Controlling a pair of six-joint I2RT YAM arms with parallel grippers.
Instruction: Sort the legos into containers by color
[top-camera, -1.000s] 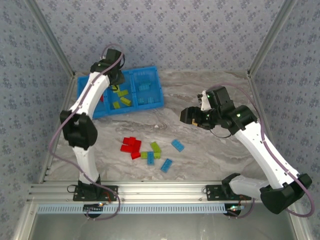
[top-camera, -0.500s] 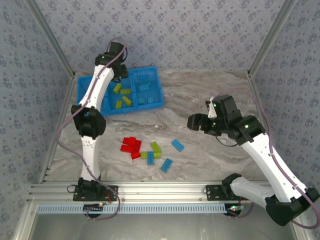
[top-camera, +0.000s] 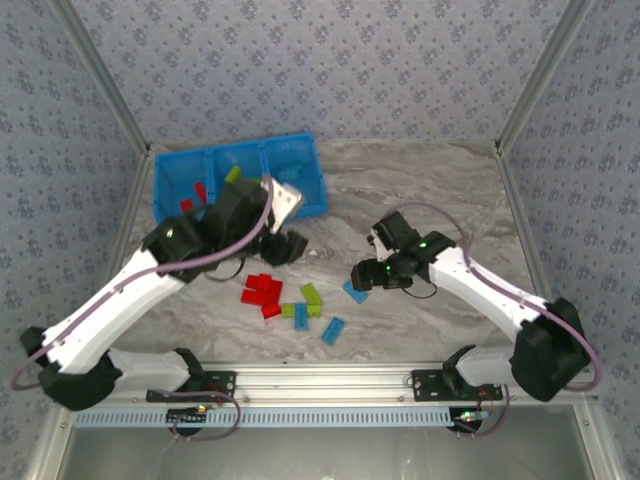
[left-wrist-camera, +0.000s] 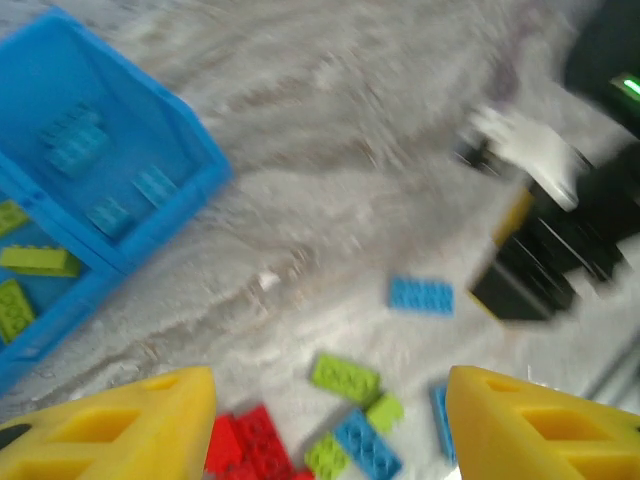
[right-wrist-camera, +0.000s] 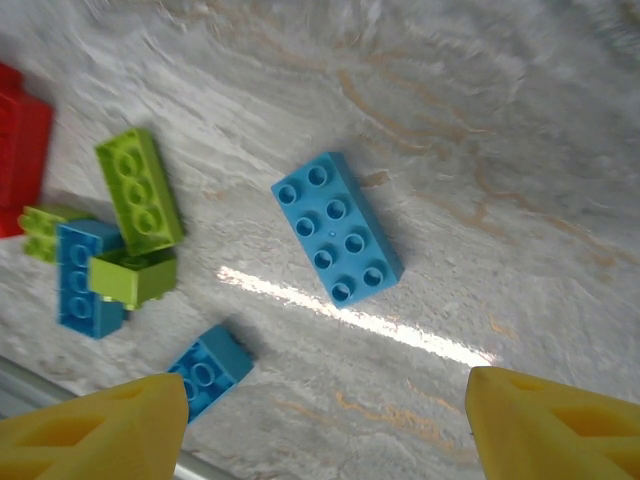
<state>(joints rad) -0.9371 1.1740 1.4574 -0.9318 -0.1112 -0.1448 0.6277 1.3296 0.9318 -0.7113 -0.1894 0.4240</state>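
Two yellow-fingered grippers hang open above a marbled grey table (top-camera: 450, 180). The left gripper (left-wrist-camera: 330, 400) has its jaws well apart and empty, over a scatter of small red, lime green and light blue studded plastic bricks (top-camera: 310, 297). The right gripper (right-wrist-camera: 328, 385), equally wide and empty, is poised just short of one light blue eight-stud brick (right-wrist-camera: 335, 240), not touching it. More bricks lie in the bright blue three-compartment plastic tray (top-camera: 312, 170) at the table's far left.
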